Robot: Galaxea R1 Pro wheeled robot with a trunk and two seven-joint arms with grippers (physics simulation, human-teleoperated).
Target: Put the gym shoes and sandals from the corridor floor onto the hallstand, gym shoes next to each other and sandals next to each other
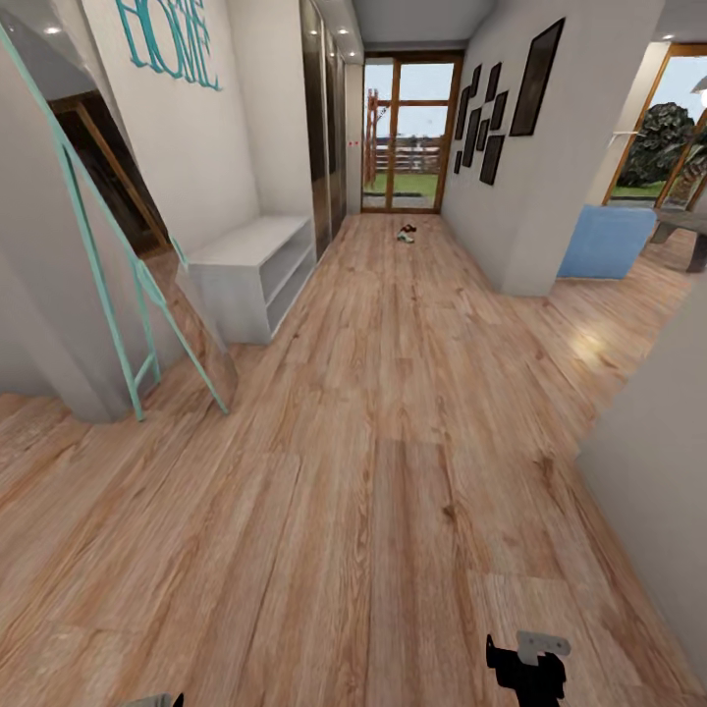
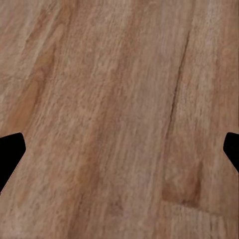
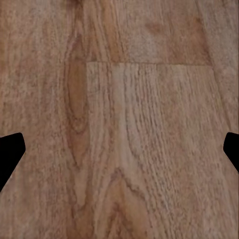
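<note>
Two claws point down at bare corridor floor (image 1: 393,471), each seen through its own wrist camera. The left claw (image 2: 119,149) has its dark fingertips (image 2: 10,154) at opposite margins of the left wrist view, spread wide with nothing but wood grain between them. The right claw (image 3: 119,149) reads the same way in the right wrist view: fingertips (image 3: 10,154) far apart, plank flooring and a board joint between them, nothing pinched.

From the head camera, a black part of the right arm (image 1: 527,666) pokes in at the lower edge, over the planks.

Far down the corridor, near the glass door (image 1: 410,133), a small cluster of footwear (image 1: 406,234) lies on the floor. It shows white with a touch of red and something darker, which fits at least one gym shoe, but it is too small to tell how many pieces lie there or to separate gym shoes from sandals.

The hallstand (image 1: 257,265) stands against the left wall, a pale low bench unit with open shelf slots facing the corridor. Its top surface and visible slots look bare. It sits well apart from the footwear, which lies farther along the corridor and closer to the middle of the floor.

Nearer the camera on the left, a mirror (image 1: 108,236) with a turquoise frame leans against the wall, just beside the near end of the hallstand. Turquoise lettering (image 1: 169,39) hangs on the wall above. Dark picture frames (image 1: 501,98) line the right wall.
</note>
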